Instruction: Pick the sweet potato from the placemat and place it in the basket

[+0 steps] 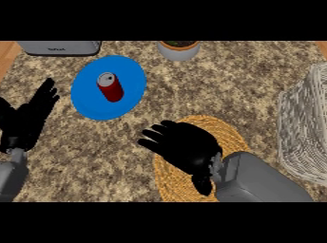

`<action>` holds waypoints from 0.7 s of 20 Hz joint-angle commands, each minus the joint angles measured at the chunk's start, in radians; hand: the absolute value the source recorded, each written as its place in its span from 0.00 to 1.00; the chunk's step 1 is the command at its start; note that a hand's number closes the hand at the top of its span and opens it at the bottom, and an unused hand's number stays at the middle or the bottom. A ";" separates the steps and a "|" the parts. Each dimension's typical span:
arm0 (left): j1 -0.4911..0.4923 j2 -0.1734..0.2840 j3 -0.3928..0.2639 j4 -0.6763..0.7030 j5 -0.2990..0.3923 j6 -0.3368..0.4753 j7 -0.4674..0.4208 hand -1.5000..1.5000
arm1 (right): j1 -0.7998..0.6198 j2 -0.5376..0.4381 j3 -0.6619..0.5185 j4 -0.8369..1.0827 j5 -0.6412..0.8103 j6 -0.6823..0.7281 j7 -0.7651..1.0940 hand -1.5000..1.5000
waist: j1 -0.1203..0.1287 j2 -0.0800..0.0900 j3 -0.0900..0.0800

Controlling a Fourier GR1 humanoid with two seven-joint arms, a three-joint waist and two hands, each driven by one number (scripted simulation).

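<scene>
The right robot hand (pixel 184 144) spreads open, palm down, over the woven placemat (pixel 226 130), probably to close on the sweet potato, which stays hidden beneath it. The basket (pixel 313 128) waits just to its right. The left robot hand (pixel 22 116) rests open.

Nothing can be read with certainty anywhere in the frame. At the upper left of the frame, the grey appliance (pixel 59 47) carries a small dark mark on its front face that looks like a brand name, but its letters are too small to make out. The red can (pixel 110 87) standing on the blue plate (pixel 89 102), left of centre in the upper half of the frame, shows no legible label or number.
</scene>
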 commanded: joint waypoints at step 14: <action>0.004 -0.075 0.066 0.012 -0.094 -0.053 0.005 0.50 | 0.029 0.045 -0.037 0.250 0.317 -0.035 -0.237 0.00 | -0.007 -0.003 -0.001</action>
